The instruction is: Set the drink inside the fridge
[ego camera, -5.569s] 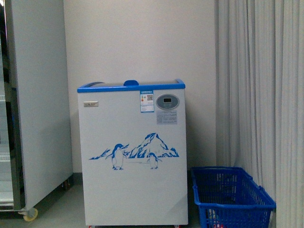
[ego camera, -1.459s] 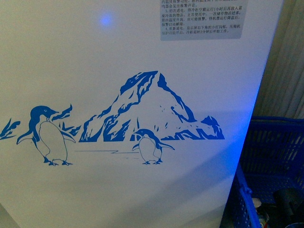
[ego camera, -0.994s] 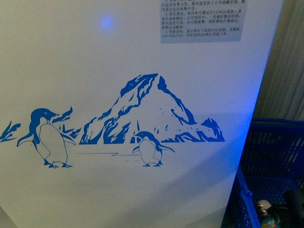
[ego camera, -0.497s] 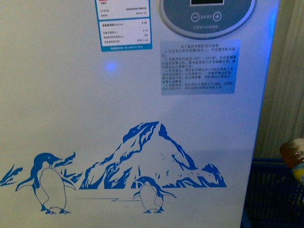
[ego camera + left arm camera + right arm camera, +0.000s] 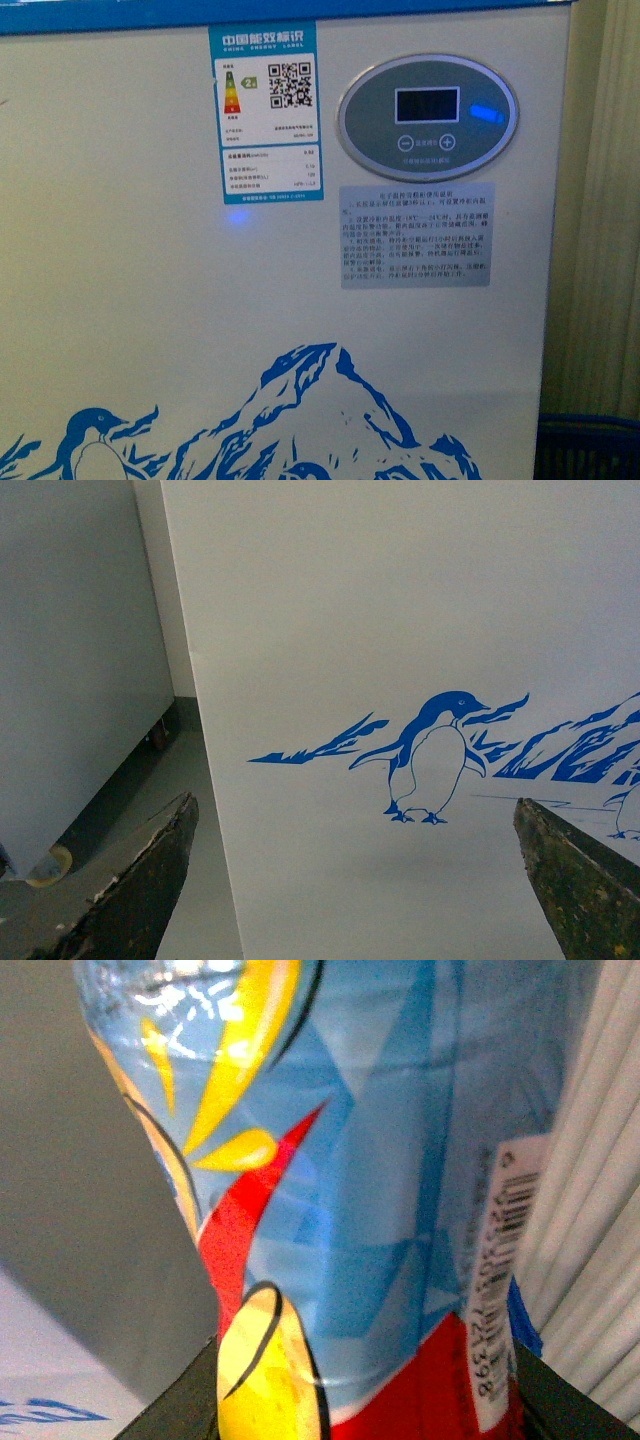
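Note:
The fridge [image 5: 150, 300] fills the front view: white front, blue rim along the top, oval grey display panel [image 5: 428, 117], energy label, blue mountain print low down. Neither gripper shows there. In the right wrist view the drink [image 5: 360, 1190] fills the frame, its blue, yellow and red label with a barcode, and my right gripper [image 5: 365, 1400] is shut on it, dark fingers at both sides. In the left wrist view my left gripper [image 5: 360, 880] stands open with nothing between its fingers, facing the fridge's [image 5: 400, 600] penguin print.
A blue basket's rim [image 5: 590, 430] shows low on the right of the fridge, with pale curtain [image 5: 600, 200] behind. The tall grey cabinet on castors [image 5: 70, 680] stands beside the fridge, a strip of floor [image 5: 170, 810] between them.
The front view has risen up the fridge front: the display panel and energy label now sit in the upper part and the penguins have dropped low. The bottle seen at the right edge has left that view.

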